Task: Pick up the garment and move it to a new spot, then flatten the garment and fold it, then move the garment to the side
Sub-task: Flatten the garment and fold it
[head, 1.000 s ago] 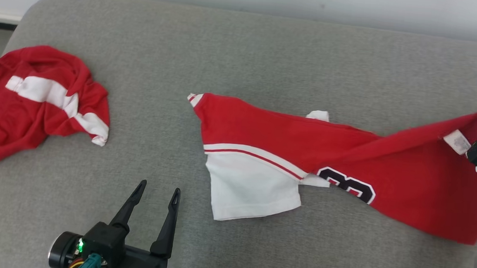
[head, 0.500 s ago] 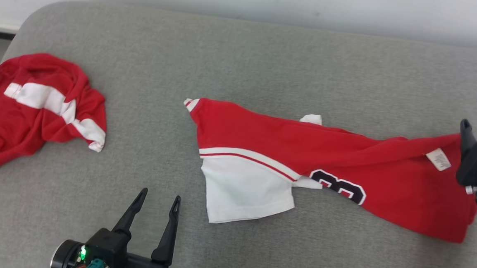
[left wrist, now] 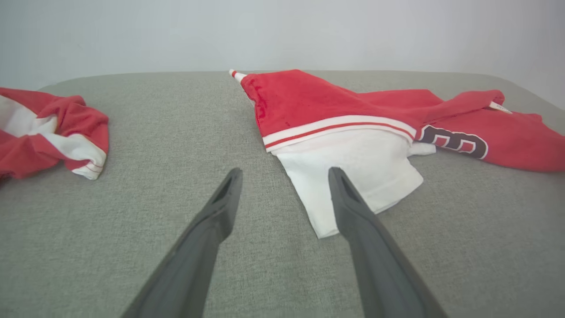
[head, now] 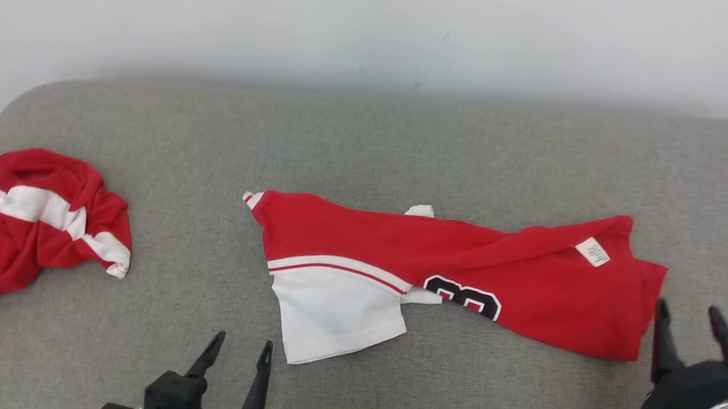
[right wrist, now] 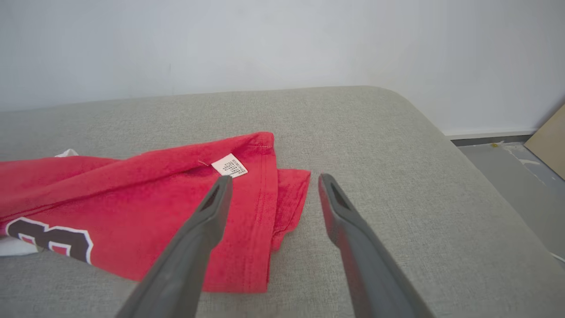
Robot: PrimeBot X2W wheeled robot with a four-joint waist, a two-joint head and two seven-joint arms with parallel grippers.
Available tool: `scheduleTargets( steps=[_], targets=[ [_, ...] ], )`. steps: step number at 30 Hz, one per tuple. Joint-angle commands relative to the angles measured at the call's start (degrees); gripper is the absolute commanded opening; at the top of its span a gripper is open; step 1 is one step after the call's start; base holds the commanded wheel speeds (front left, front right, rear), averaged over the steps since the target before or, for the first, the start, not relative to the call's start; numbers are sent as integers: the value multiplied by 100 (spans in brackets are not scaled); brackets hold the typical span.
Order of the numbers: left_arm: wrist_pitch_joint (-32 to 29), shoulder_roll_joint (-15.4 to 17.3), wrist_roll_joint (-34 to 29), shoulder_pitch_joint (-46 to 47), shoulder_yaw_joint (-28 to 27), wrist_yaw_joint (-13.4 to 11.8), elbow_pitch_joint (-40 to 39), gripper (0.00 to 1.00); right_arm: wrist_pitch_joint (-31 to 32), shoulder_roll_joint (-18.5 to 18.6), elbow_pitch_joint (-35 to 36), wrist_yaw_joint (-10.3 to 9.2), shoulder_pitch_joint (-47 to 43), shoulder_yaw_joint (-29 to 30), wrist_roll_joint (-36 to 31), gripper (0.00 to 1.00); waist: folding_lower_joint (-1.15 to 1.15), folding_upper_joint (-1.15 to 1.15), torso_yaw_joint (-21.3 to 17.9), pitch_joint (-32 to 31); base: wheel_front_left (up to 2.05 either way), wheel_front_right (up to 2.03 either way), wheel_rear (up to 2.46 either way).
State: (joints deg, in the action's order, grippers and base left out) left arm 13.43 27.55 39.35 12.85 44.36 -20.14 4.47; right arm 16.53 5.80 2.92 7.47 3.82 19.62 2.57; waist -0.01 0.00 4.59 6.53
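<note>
The shirt [head: 448, 266] is lying stretched out across the middle and right of the grey cushion [head: 368, 141], red body running sideways, its white sleeve [head: 332, 316] pointing toward the robot and the dark number [head: 466, 296] showing. A second, bunched red and white shirt [head: 34, 228] is sitting well apart at the cushion's left end.

A second ago the right gripper [head: 687, 308] was pinching the shirt's right end, beside the white label [head: 592, 251], and holding it taut. Now it is letting go: that end is resting on the cushion, with the hem doubled over in a small fold. The head camera is also tilting up, so the scene's shift down the picture is not the shirt moving. In my judgement the move to a new spot is done and flattening is coming next, since the body is looking twisted along its length.

The right gripper is hovering just beside the shirt's right edge, jaws spread wide and empty, fingers pointing toward the wall. The left gripper [head: 243, 340] is waiting low near the white sleeve, also wide open and holding nothing.
</note>
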Motion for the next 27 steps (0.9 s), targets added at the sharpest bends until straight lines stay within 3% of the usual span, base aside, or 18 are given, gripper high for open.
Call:
scheduleTargets(
  steps=[1, 6, 16, 20, 27],
  targets=[
    [-107, -44, 107, -57, 35, 51, 86, 100, -95, -74, -48, 6, -140, -45, -35, 100, 1, 0, -194, -255, 0, 0, 0],
    [-773, -287, 382, 286, 176, 207, 679, 100, -184, -218, -172, 6, -224, -233, -92, 100, 1, 0, -309, -380, 0, 0, 0],
    [-1770, -831, 721, 898, 260, 50, 1728, 100, -65, -178, -89, 6, -10, -359, -121, 100, 1, 0, -430, -292, 0, 0, 0],
    [-2056, -964, 737, 1100, 321, -45, 2117, 100, -57, -167, -41, 6, 35, -361, -104, 100, 1, 0, -461, -208, 0, 0, 0],
    [-2242, -1263, 892, 1323, 319, 73, 2598, 100, -68, -182, 28, 6, 107, -338, -86, 100, 1, 0, -497, -57, 0, 0, 0]
  ],
)
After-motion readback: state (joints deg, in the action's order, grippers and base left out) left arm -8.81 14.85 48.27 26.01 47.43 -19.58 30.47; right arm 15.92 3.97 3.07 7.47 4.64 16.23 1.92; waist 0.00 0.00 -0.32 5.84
